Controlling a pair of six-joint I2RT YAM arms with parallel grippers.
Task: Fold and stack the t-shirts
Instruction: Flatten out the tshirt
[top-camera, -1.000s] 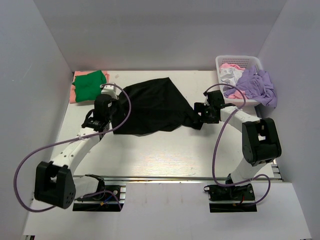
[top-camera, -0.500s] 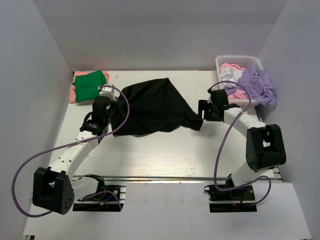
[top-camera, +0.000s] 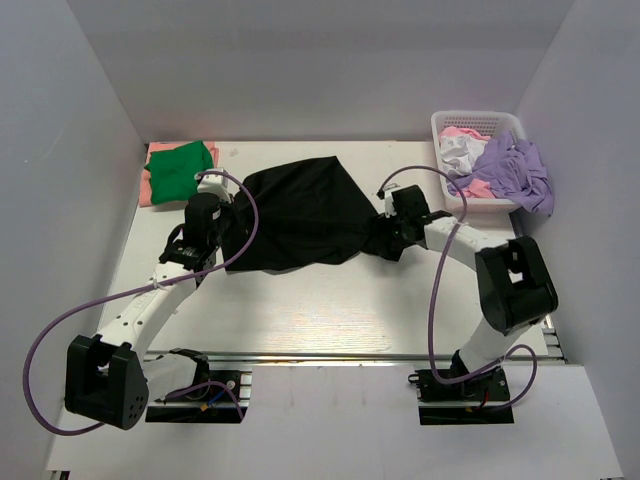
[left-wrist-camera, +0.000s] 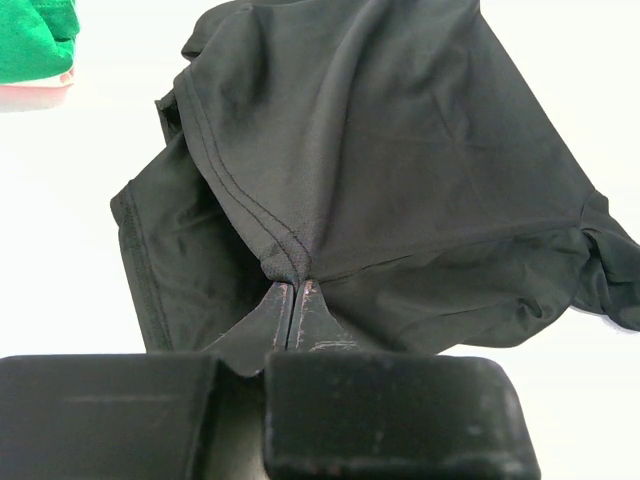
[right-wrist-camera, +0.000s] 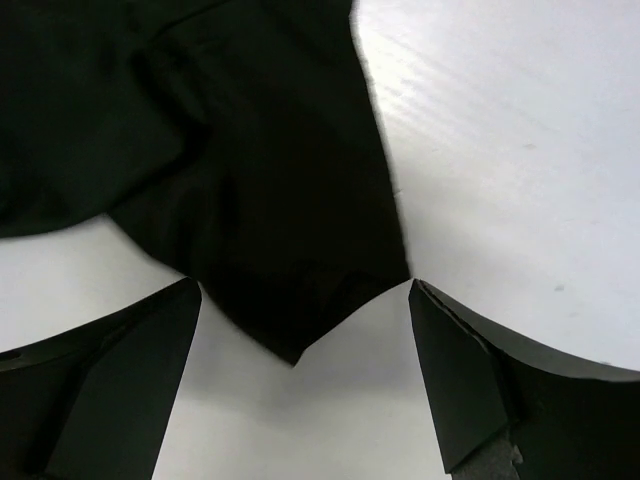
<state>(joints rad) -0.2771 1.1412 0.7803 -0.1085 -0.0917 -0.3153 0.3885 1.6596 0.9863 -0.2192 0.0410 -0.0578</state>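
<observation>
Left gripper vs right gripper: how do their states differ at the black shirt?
The left gripper is shut, pinching a stitched hem of the black t-shirt; the right gripper is open and grips nothing. In the top view, the left gripper is at the shirt's left side, while the right gripper straddles a corner at its right end, with cloth between its fingers. Shared: both are at the same shirt.

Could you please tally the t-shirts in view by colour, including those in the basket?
black t-shirt: 1
green t-shirt: 1
salmon-pink t-shirt: 1
lavender t-shirt: 1
white t-shirt: 1
pale pink t-shirt: 1
Total: 6
</observation>
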